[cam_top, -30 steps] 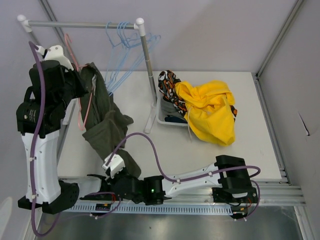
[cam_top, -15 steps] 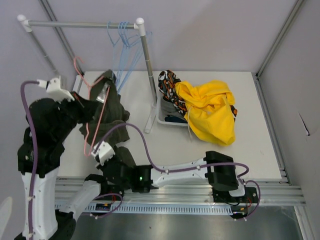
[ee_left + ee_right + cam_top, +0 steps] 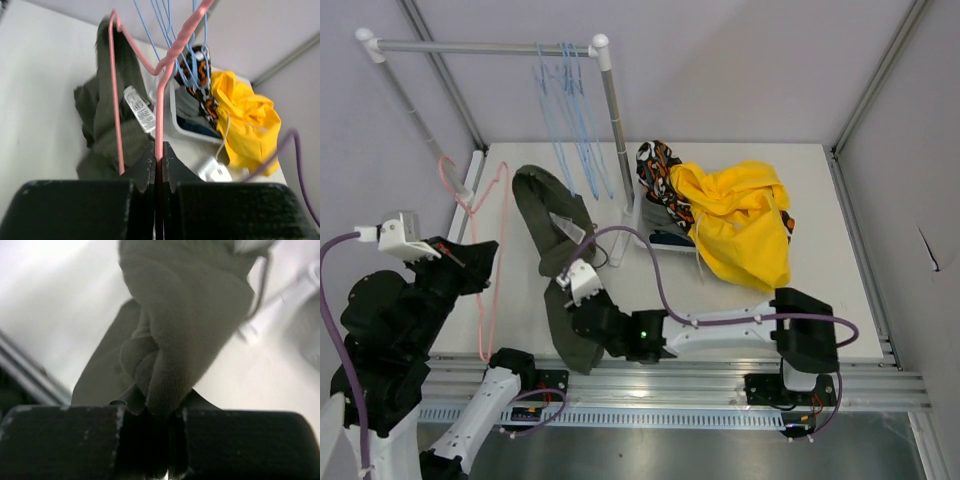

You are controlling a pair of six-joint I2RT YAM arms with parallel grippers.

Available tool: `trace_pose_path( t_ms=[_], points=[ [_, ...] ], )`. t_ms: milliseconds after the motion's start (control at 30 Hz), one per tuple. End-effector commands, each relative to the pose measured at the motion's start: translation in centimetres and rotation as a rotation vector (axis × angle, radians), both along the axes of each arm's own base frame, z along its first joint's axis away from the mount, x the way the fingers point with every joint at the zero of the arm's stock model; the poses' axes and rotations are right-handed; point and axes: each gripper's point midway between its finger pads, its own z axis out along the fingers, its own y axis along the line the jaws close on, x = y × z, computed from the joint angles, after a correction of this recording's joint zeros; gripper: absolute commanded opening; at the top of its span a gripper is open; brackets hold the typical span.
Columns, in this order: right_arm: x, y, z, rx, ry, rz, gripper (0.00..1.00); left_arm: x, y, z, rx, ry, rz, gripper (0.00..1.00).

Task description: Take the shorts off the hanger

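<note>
Above the white table (image 3: 820, 250) the green shorts (image 3: 535, 205) hang in a long bunch, middle pinched tight in the right gripper (image 3: 160, 412), yellow shorts (image 3: 740, 225) piled to their right, and the pink hanger (image 3: 159, 115) squeezed tight in the left gripper (image 3: 158, 155) beside them.

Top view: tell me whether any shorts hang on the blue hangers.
No, the blue hangers hang bare from the rail, with no cloth on them.

A white table (image 3: 825, 230) stands between plain pale grey walls (image 3: 740, 70) under soft, even light. A metal clothes rail (image 3: 480, 47) rises at its far left. 2 slanted aluminium struts (image 3: 876, 75) mark the corners, and a slotted aluminium rail (image 3: 880, 385) edges the near side.
</note>
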Motion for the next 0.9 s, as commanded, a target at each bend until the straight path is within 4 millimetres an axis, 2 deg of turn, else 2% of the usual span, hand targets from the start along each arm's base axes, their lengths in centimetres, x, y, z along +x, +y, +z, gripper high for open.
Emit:
trace_pose_path(
  t_ms=[0,67,100,133,167,233,267,333,367,400,433,467,500,533,567,600,633,667,700,767,800,833,867],
  points=[
    [-0.3,-4.9,4.4,0.144,-0.009,-0.151,0.00,0.5,2.2,4.1,-0.004,-0.123,0.123,0.00],
    [1.6,-7.8,6.6,0.170,-0.046,-0.242,0.00,0.1,2.9,4.8,-0.013,-0.170,0.160,0.00],
    [2.4,-10.0,9.1,0.193,-0.065,-0.267,0.00,0.5,3.3,4.9,-0.015,-0.193,0.185,0.00],
    [3.1,-11.0,11.0,0.218,-0.085,-0.286,0.00,0.7,3.5,4.4,-0.012,-0.189,0.197,0.00],
    [4.9,-12.5,12.8,0.240,-0.108,-0.323,0.00,0.5,3.7,4.3,-0.013,-0.197,0.209,0.00],
    [6.7,-15.0,18.9,0.317,-0.186,-0.342,0.00,1.1,3.8,3.3,0.001,-0.178,0.216,0.01],
    [8.6,-16.6,20.8,0.335,-0.219,-0.386,0.00,1.3,3.8,2.7,0.015,-0.166,0.218,0.01],
    [10.5,-18.3,24.5,0.331,-0.301,-0.403,0.00,1.9,3.9,1.6,0.038,-0.140,0.227,0.02],
    [11.3,-19.3,27.6,0.375,-0.337,-0.425,0.00,2.1,4.1,1.2,0.053,-0.132,0.231,0.02],
    [13.2,-20.8,29.4,0.368,-0.386,-0.454,0.00,2.0,4.2,1.1,0.058,-0.136,0.238,0.02],
    [14.5,-20.8,29.9,0.355,-0.405,-0.465,0.00,2.0,4.5,1.0,0.064,-0.140,0.253,0.02],
    [15.4,-21.9,33.0,0.406,-0.441,-0.487,0.00,2.5,4.6,-0.1,0.084,-0.119,0.262,0.02],
    [17.3,-23.2,34.2,0.410,-0.471,-0.513,0.00,2.5,4.8,-0.3,0.090,-0.121,0.269,0.02],
    [18.4,-23.8,35.4,0.419,-0.492,-0.528,0.00,2.7,4.9,-0.8,0.097,-0.116,0.274,0.03],
    [19.7,-23.9,37.6,0.449,-0.523,-0.546,0.00,3.1,5.0,-1.3,0.105,-0.111,0.287,0.03],
    [20.7,-24.2,38.5,0.454,-0.544,-0.559,0.00,3.4,5.1,-1.7,0.113,-0.102,0.290,0.03],
    [22.1,-25.3,39.6,0.442,-0.575,-0.587,0.00,3.7,5.1,-2.1,0.119,-0.092,0.292,0.02],
    [24.0,-24.4,39.0,0.410,-0.579,-0.596,0.00,4.0,5.1,-2.2,0.127,-0.088,0.296,0.02],
    [23.8,-25.7,42.3,0.460,-0.631,-0.616,0.00,4.3,5.2,-2.8,0.137,-0.070,0.299,0.02],
    [25.3,-27.2,43.7,0.437,-0.685,-0.658,0.00,4.6,5.3,-3.2,0.151,-0.055,0.305,0.01],
    [26.7,-27.0,43.3,0.424,-0.693,-0.673,0.00,4.7,5.4,-3.4,0.159,-0.049,0.313,0.00],
    [27.0,-28.9,44.7,0.443,-0.723,-0.711,0.00,4.6,5.5,-3.3,0.159,-0.058,0.314,0.00],
    [27.7,-29.5,44.6,0.449,-0.727,-0.728,0.00,4.7,5.5,-3.4,0.170,-0.058,0.314,0.00]
  ],
)
